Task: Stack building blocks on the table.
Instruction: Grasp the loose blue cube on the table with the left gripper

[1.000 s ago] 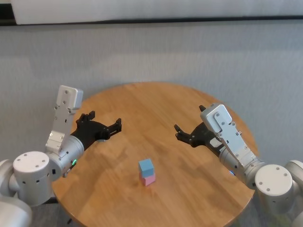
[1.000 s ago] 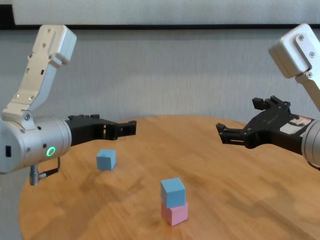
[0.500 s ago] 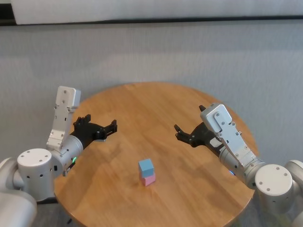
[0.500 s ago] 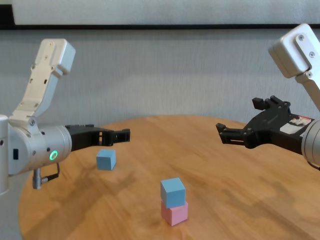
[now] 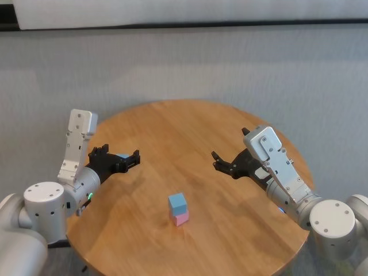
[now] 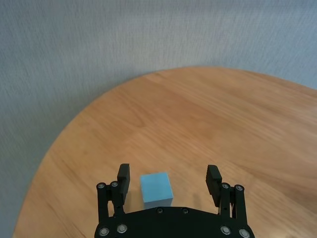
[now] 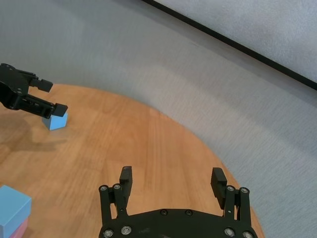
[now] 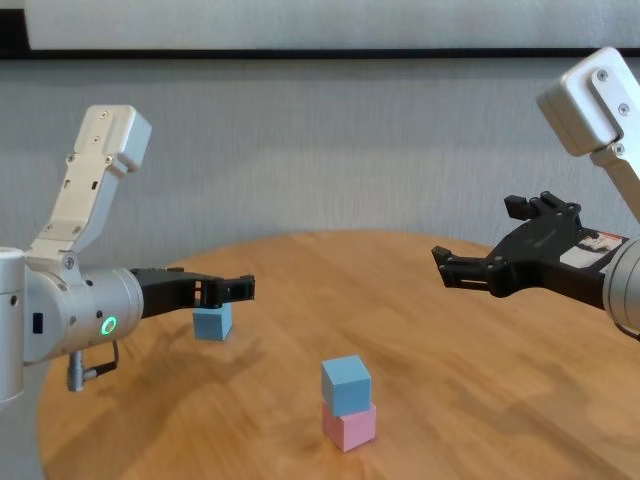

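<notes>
Loose light blue block mostly hidden in the head view behind the left gripper; only a sliver showing between the black fingers. Same block in the chest view with its upper edge covered by those fingers. Near face of it cut off by the gripper body in the left wrist view. Stacked blue block and pink block clipped by the frame edge in the right wrist view, pink one barely a strip. Table near rim cut off at the bottom of the head view; its left part hidden behind the left arm. Height of the left gripper above the wood several centimetres.
</notes>
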